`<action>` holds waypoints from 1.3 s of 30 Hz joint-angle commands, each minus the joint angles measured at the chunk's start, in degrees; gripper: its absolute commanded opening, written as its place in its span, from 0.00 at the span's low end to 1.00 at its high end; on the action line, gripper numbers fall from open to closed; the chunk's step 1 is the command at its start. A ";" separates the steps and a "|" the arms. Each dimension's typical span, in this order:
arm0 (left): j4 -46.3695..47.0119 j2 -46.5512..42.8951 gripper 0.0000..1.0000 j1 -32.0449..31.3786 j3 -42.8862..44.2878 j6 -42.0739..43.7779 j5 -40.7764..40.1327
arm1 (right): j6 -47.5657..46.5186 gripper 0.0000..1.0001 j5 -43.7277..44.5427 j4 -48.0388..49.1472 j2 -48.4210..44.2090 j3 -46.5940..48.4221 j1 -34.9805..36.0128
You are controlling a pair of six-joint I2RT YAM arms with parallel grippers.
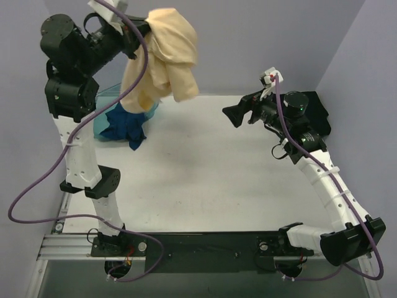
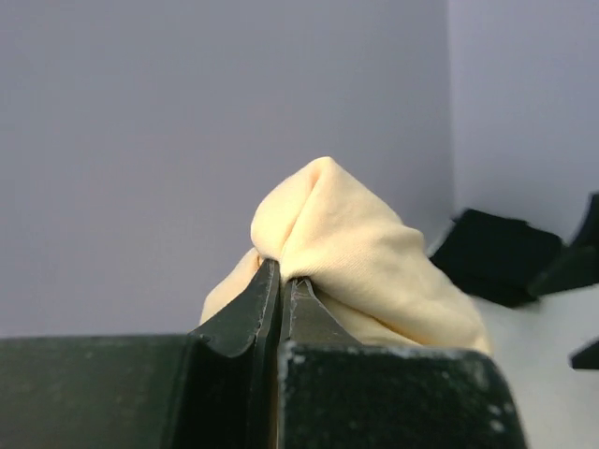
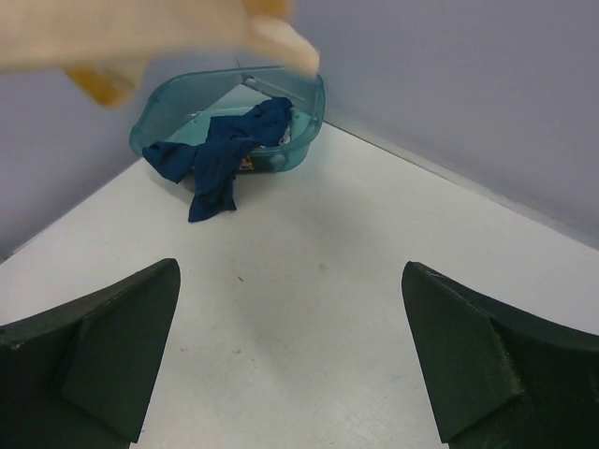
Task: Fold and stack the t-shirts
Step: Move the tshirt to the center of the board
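My left gripper [image 1: 144,28] is shut on the pale yellow-tan t-shirt [image 1: 166,59] and holds it high above the table's far left; the cloth hangs down bunched. In the left wrist view the shirt [image 2: 346,243] bulges out from between the closed fingers [image 2: 267,299]. The dark blue t-shirt [image 1: 127,124] hangs half out of the teal basin [image 1: 105,102] below it, and shows in the right wrist view [image 3: 220,154]. My right gripper [image 1: 231,115] is open and empty above the table's right side. A black t-shirt [image 1: 317,112] lies at the far right, behind the right arm.
The teal basin [image 3: 182,103] sits in the table's far left corner against the wall. Purple-grey walls close in the back and both sides. White tabletop [image 1: 205,180] stretches between the arms.
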 commanded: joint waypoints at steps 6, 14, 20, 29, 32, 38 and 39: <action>-13.30 2.27 0.00 -10.09 -23.21 1.64 14.33 | -4.70 1.00 -1.45 -6.40 -6.87 -2.46 -3.57; 0.14 9.64 0.00 -15.02 -41.62 -1.42 12.59 | -3.63 1.00 0.92 -16.15 -5.03 -6.25 -10.18; 11.74 15.98 0.55 -17.66 -44.26 -8.70 12.85 | -6.28 0.99 6.11 -23.89 0.41 -9.75 -8.77; 9.91 15.19 0.90 -8.09 -40.74 -13.28 10.65 | -5.94 0.92 13.23 -26.79 21.84 -12.05 0.19; 5.62 12.66 0.91 -3.79 -42.23 -10.75 9.25 | -4.17 0.86 14.72 -28.02 26.26 -11.70 1.51; 3.41 5.62 0.91 2.19 -51.54 -9.77 11.35 | -2.59 0.30 16.56 -29.08 32.32 -9.86 3.80; 2.70 4.57 0.92 2.99 -51.90 -9.08 11.53 | -2.59 0.22 18.66 -29.69 33.11 -9.15 3.28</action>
